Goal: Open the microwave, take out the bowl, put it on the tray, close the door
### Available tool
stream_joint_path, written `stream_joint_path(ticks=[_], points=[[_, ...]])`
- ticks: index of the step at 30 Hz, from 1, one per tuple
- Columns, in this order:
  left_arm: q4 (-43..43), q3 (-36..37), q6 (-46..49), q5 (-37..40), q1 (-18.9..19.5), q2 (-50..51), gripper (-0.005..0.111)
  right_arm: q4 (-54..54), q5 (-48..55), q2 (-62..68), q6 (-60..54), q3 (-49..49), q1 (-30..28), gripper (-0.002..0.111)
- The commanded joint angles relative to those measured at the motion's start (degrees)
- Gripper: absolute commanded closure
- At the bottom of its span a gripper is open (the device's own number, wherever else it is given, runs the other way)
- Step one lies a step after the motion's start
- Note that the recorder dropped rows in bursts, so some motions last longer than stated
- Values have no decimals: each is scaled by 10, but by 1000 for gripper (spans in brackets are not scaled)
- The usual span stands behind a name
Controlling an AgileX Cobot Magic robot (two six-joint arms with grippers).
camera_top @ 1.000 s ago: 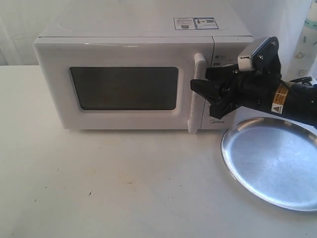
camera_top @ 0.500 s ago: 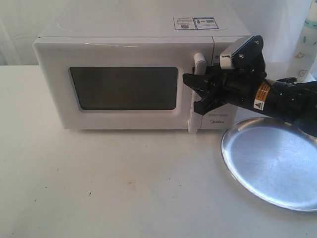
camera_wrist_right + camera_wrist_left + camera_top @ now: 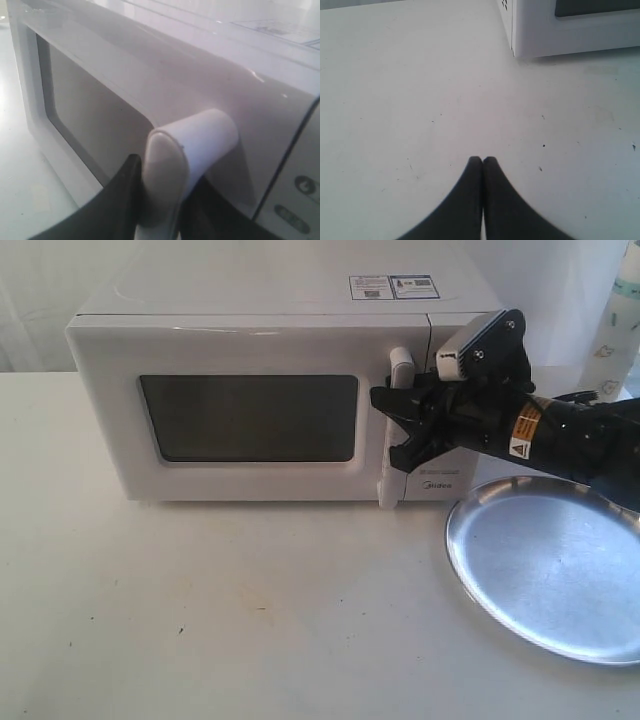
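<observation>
The white microwave stands at the back of the table with its door closed or nearly so. The bowl is hidden. My right gripper reaches in from the right and is shut on the vertical white bar handle. The right wrist view shows the handle held tight between my right gripper's dark fingers, beside the dark window. The silver tray lies empty at the front right. My left gripper is shut on nothing, over bare table near the microwave's corner.
A pale patterned container stands at the far right behind the right arm. The right arm's black body hangs over the tray's back rim. White table stretches in front of the microwave.
My right gripper has moved left from beside the control panel onto the door handle and closed around it. It has barely moved in the last half second.
</observation>
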Motion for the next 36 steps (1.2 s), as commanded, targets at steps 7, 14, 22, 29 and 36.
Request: stream_joint_path(ticks=[7,14,22,29,36], points=[[-4,-2,0,1,-3,-1,107,-160,-190,-3,-20,-7,28,108],[-4,-2,0,1,-3,-1,107,-162,-190,-4,-20,-6,27,108],[-4,-2,0,1,-3,-1,107,-172,-190,-27,-5,-5,27,108],[-4,-2,0,1,-3,-1,107,-227,-190,-75,51,-5,28,108],[-4,-2,0,1,-3,-1,107,-273,-190,-108,97,-5,28,108]])
